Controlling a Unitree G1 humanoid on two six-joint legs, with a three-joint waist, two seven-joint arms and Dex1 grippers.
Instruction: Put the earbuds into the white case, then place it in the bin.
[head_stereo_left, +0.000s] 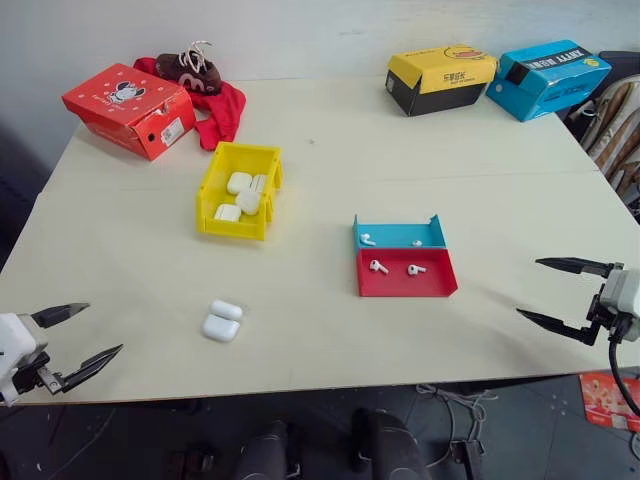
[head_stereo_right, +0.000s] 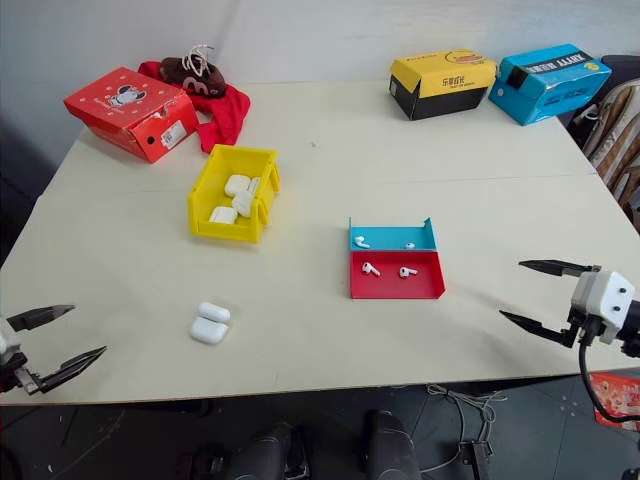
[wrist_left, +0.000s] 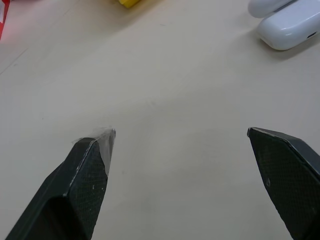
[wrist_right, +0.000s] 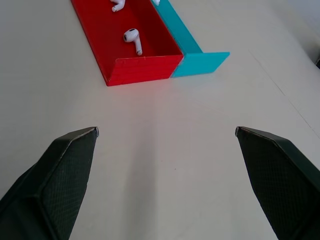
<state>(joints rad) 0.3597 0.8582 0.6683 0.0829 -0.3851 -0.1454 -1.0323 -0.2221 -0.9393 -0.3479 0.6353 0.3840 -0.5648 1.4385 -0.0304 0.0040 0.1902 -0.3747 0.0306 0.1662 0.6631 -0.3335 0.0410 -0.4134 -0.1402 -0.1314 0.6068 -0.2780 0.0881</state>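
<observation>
The white case (head_stereo_left: 221, 321) lies with its lid open on the cream table near the front left; the left wrist view also catches the case (wrist_left: 290, 27). My left gripper (head_stereo_left: 105, 328) hovers open at the table's front-left edge, well left of the case, fingers (wrist_left: 90, 175) empty. Two earbuds (head_stereo_left: 378, 266) lie in the red half of a shallow tray (head_stereo_left: 440, 290), and two more sit in its blue half (head_stereo_left: 368, 240). My right gripper (head_stereo_left: 528, 287) is open to the right of that tray, with several earbuds (wrist_right: 132, 37) ahead of it. The yellow bin (head_stereo_left: 233, 228) stands behind the case and holds several white cases.
A red box (head_stereo_left: 130, 108) and a red cloth (head_stereo_left: 225, 110) with a brown shoe (head_stereo_left: 190, 68) on it sit at the back left. A yellow-and-black box (head_stereo_left: 440, 78) and a blue box (head_stereo_left: 548, 78) stand at the back right. The table's front edge runs just under both grippers.
</observation>
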